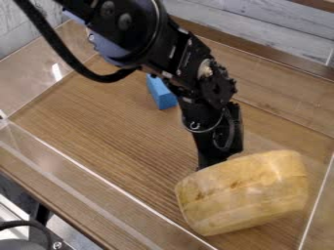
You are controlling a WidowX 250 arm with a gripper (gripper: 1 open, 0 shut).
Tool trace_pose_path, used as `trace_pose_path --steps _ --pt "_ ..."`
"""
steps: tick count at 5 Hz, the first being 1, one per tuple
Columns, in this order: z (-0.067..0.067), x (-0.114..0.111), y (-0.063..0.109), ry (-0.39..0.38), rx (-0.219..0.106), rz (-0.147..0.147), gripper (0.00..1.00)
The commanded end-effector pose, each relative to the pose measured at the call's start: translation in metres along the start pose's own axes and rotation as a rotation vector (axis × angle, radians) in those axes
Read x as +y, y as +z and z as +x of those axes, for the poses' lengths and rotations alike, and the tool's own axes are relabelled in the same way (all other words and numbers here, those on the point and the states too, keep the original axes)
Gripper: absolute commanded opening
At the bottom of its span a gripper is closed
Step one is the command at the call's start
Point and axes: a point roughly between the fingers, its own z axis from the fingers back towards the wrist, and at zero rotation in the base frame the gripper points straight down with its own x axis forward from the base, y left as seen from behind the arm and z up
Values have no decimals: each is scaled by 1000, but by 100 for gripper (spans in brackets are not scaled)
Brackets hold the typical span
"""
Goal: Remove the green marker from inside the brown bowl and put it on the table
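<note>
While the camera looks down at an angle, the nearest part of the scene is a low clear acrylic wall point(111, 197), running diagonally from the left side toward the bottom, with a dark cable point(23, 225) curling outside it in the lower left corner. Just inside that edge, at the lower right, the brown bowl point(243, 195) is tipped up on the table point(98, 127), its pale, grainy underside turned to the viewer. The bowl sits between the near wall and another clear edge at the right, with a narrow strip of wood showing beside it on the right. The green marker is out of sight, and its exact place cannot be told. Directly behind the bowl, the black gripper point(209, 154) reaches down from the upper left; its claw is closed on the bowl's rim, though the bowl and the dark fingers hide most of the grip. To the left of bowl and claw, a broad stretch of brown wood grain gives the widest room for moving. Farther back, a blue block point(160, 91) lies partly behind the arm. Beyond the table's far edge, whitish boards point(261, 35) cross the background.
</note>
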Motion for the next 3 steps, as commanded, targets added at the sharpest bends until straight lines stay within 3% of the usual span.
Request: trace_pose_path --steps 1,2,3 --pt "3 6 0 -8 -19 14 0" --pt "0 8 -5 -6 -18 7 100" --pt "1 6 -8 -6 -23 4 0"
